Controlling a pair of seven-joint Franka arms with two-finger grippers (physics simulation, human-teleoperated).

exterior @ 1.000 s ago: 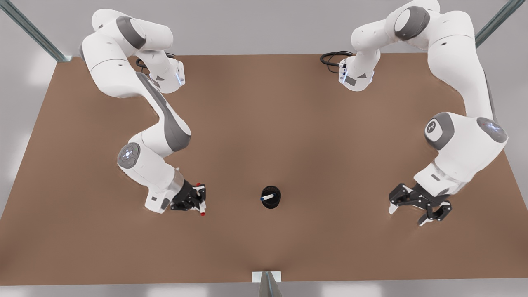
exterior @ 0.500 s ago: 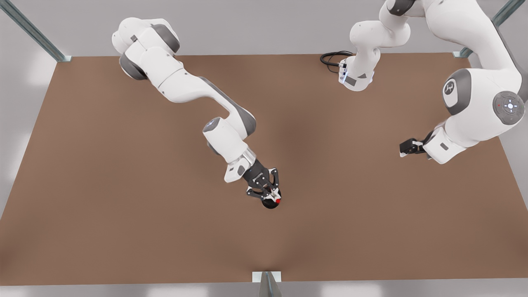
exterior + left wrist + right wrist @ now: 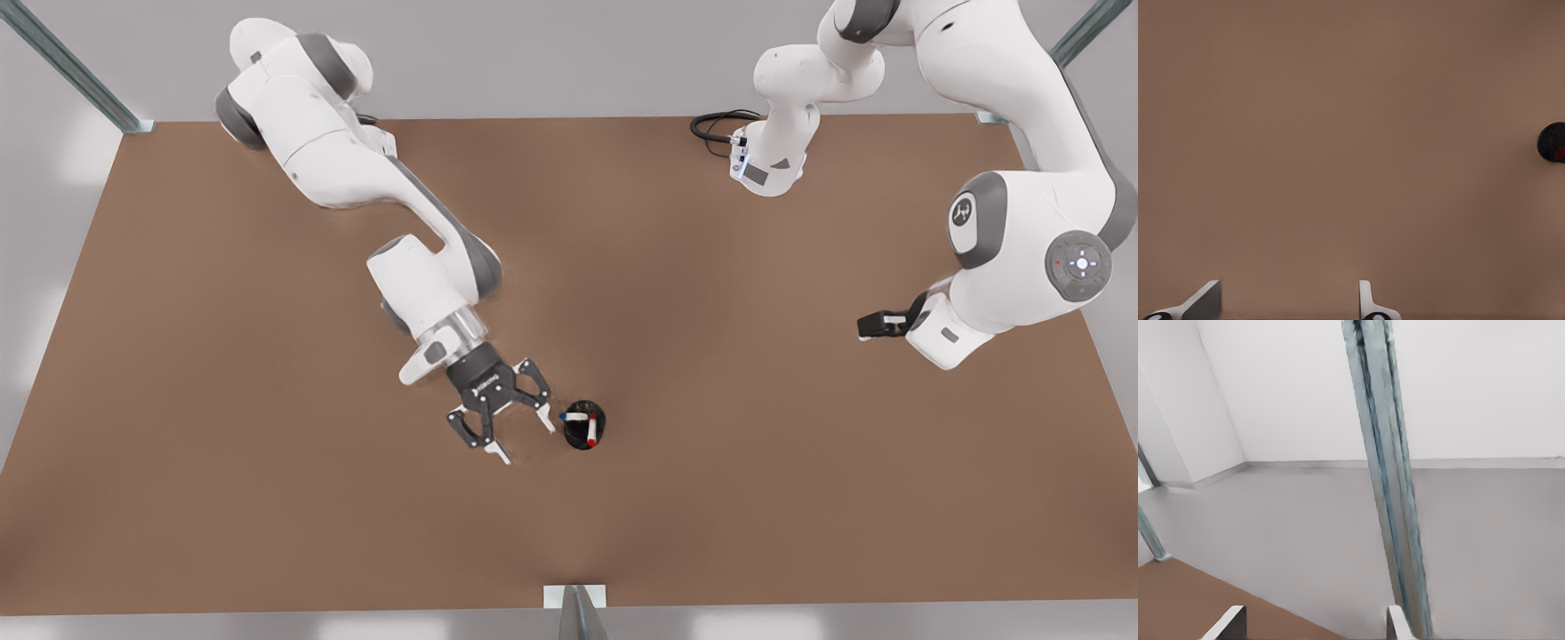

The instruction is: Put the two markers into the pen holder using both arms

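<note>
A grey bracket [image 3: 574, 597] sits at the near edge of the brown surface [image 3: 267, 498]; farther in stands the pen holder [image 3: 584, 425], holding the red marker [image 3: 591, 429] and the blue marker [image 3: 575, 415]; just beside it, toward the front view's left, the left hand [image 3: 521, 442] hangs with fingers spread wide and empty; well apart on the front view's right, the right hand [image 3: 876, 325] is raised and turned outward, its fingertips [image 3: 1399, 625] apart and empty, while that arm waits; a black cable [image 3: 716, 127] coils at the far edge; metal posts [image 3: 67, 64] rise at the corners; beyond lie a grey floor [image 3: 1305, 533] and white walls [image 3: 1285, 387].
</note>
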